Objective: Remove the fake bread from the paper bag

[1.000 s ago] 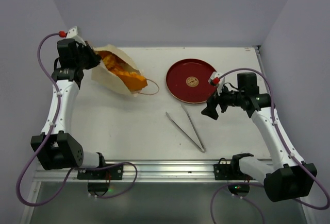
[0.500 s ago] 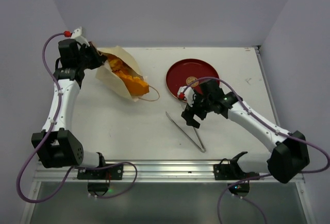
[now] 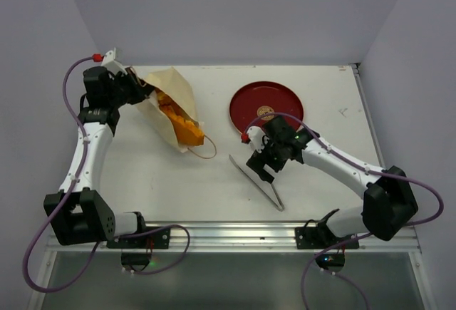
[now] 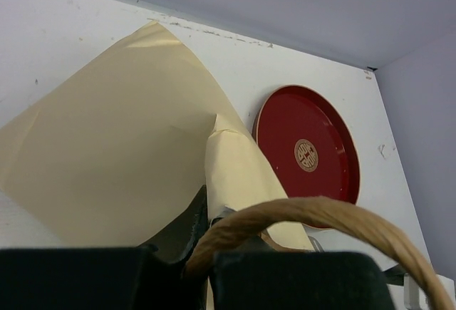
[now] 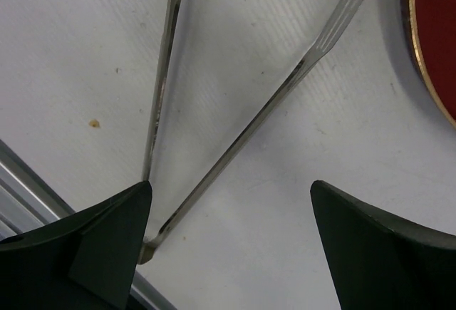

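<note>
The fake bread (image 3: 179, 119) sits inside the paper bag (image 3: 171, 85), showing as an orange mass in the bag's open mouth at the far left of the white table (image 3: 142, 189).

The left arm (image 3: 89, 146) reaches up along the table's left edge. The right arm (image 3: 335, 162) stretches across from the right side toward the middle.

The bag is cream-tan and tilted, its left end raised and its mouth pointing down-right toward the table's centre. The left gripper (image 3: 139, 90) is clenched on that raised left end. In its wrist view a fold of paper stands at the dark fingers (image 4: 71, 278), and a thick tan cord handle (image 4: 320, 212) arches across in front of them. The bread lies just to the right of this gripper, within the paper and not between the jaws.

A red round plate (image 3: 246, 107) rests right of the bag, apart from it.

Metal tongs (image 5: 285, 85) lie nearer the arm bases than the plate, legs spread. The right gripper (image 3: 262, 169) hangs over them with its jaws spread wide, holding nothing; the tongs' joined end lies off to one side, by its left finger in its wrist view. The bread is well apart from this gripper, off to its left.
</note>
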